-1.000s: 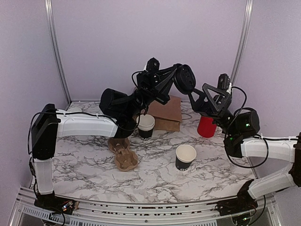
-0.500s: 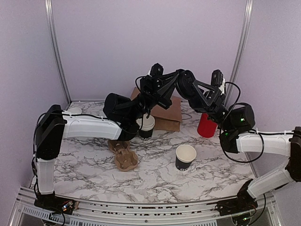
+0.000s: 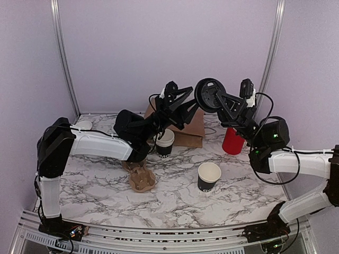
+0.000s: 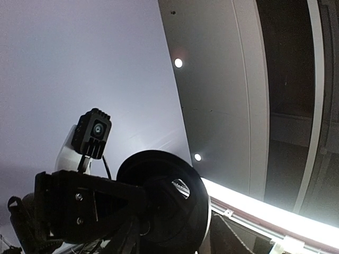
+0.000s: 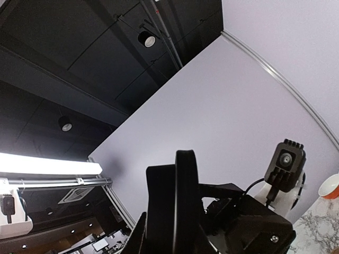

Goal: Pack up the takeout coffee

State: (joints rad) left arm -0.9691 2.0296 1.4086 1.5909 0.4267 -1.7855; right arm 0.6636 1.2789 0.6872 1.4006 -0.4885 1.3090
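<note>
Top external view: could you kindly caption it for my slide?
Right gripper holds the black lid aloft, facing the left gripper.

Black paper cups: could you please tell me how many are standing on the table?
2. One black cup stands right of the cardboard carrier; the other cup farther back, beside the left arm, before the brown paper bag. Others may be hidden behind the arms.

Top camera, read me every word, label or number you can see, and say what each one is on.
Cup by the bag: white lettering on its side, too blurred to read.
Front cup: white lettering low on its side, too small to read.
Lid, bag, red cylinder, carrier: no text visible.
Wrist views: no text visible.
</note>
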